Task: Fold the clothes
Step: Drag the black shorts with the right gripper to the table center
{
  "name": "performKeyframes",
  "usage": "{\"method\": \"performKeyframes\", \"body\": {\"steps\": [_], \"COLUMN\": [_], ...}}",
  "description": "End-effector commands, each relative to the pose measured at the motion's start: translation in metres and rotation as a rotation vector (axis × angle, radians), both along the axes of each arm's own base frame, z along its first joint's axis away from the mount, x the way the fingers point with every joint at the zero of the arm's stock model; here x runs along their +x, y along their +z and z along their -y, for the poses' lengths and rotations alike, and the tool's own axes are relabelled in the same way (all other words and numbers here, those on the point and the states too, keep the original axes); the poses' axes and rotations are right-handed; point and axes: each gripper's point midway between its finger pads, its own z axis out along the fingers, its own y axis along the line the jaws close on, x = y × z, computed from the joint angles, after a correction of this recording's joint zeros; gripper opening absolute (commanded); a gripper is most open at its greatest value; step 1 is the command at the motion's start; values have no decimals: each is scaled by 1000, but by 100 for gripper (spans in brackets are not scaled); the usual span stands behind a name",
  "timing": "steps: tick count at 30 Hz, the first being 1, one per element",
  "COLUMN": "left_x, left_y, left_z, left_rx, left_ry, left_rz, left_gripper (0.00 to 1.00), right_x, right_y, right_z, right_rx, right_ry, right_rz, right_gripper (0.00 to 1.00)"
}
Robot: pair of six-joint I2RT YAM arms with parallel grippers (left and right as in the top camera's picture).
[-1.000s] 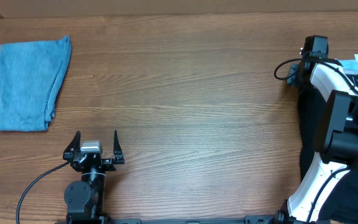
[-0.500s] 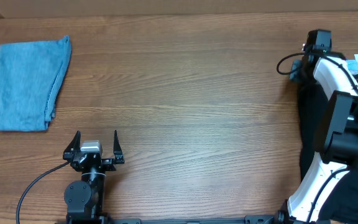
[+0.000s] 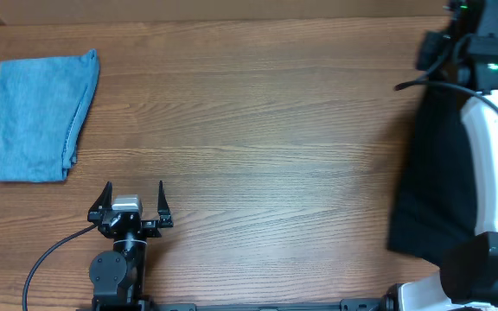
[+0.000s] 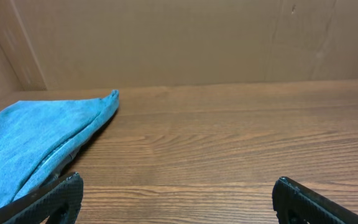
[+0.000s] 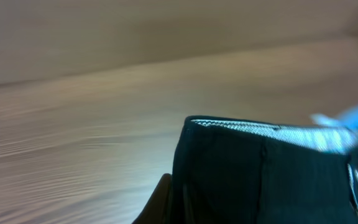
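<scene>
R pincer point(image 5: 185, 202) clamped on black garment point(image 3: 430, 173) edge, cloth hanging above bench point(image 3: 275, 155). Risk: thin pinch slips if swung fast, garment drops bunched. L pincer point(image 3: 134, 197) wide apart, idle, too far off to assist.

even, warm overhead light; faint soft shadows on the surface point(image 3: 275, 130). overhead and left wrist views sharp. right wrist view motion-blurred, dim, black cloth point(image 5: 260, 180) smeared at its edges.

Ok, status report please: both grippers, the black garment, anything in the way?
Left gripper open, idle. Right gripper shut on the black soft cloth garment. Folded blue cloth far left, out of the way.
</scene>
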Motion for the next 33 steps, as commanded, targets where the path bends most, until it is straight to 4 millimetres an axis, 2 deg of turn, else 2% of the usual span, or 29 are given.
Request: {"method": "performKeyframes", "body": {"steps": [1,2,4,6,7,9,10,12,14,18,19,22,24,26,27,29,31,33], "left_x": [0,0,0,0,0,0,0,0,0,0,0,0,0,0,0,0,0,0], "left_y": [1,1,1,1,1,1,1,1,1,1,1,1,1,1,1,1,1,1], "left_z": [3,3,3,3,3,3,3,3,3,3,3,3,3,3,3,3,3,3], "left_rx": [15,15,15,15,15,15,15,15,15,15,15,15,15,15,15,15,15,15], "left_ry": [-17,-16,-16,-17,-17,-16,-16,-16,-16,-16,-16,-17,-17,-16,-16,-17,-17,-17], "left_rz": [9,9,9,9,9,9,9,9,9,9,9,9,9,9,9,9,9,9], "left_gripper": [100,100,100,100,100,100,100,100,100,100,100,100,100,100,100,100,100,100], "right_x": [9,10,7,-2,-11,-37,-55,-91,-122,-162,-166,-174,-171,-160,-148,-125,-102,-88], "right_y": [39,40,36,19,3,-29,-47,-78,-92,-88,-87,-86,-80,-55,-38,-26,-22,-23], "right_z": [-135,-158,-223,-284,-318,-376,-407,-455,-485,-519,-523,-529,-528,-512,-494,-449,-390,-316], "right_rx": [205,227,268,278,281,289,298,287,276,282,284,286,291,303,298,232,195,180], "right_ry": [346,389,500,614,675,792,862,960,1034,1127,1139,1156,1153,1124,1078,936,735,552], "right_rz": [129,139,157,139,113,42,-1,-63,-97,-88,-83,-82,-66,-26,-5,-7,-54,-146], "right_gripper": [4,4,4,4,4,4,4,4,4,4,4,43,77,84,86,88,89,92]}}
